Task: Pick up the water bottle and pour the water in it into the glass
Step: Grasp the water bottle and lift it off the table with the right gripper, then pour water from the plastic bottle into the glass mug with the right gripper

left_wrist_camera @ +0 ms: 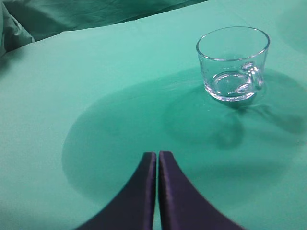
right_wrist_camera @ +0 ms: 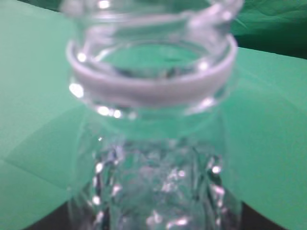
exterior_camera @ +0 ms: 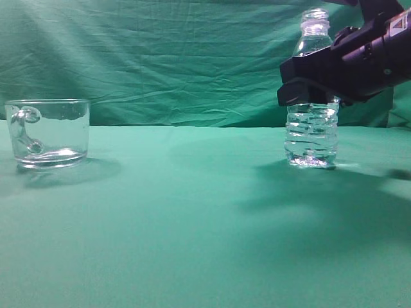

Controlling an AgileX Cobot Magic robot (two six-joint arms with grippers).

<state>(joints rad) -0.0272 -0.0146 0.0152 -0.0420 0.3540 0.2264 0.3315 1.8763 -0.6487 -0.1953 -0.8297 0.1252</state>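
A green cloth (exterior_camera: pixel 192 244) covers the whole table in front of me, smooth with a few faint creases; soft dark shadows (exterior_camera: pixel 308 192) lie across it on my right side; behind it hangs a wrinkled green backdrop (exterior_camera: pixel 160 58), its folds catching light near the upper left.

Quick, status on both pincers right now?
Left pincer: closed, empty, apart from the glass.
Right pincer: at the water bottle mid-body; it is clamped.
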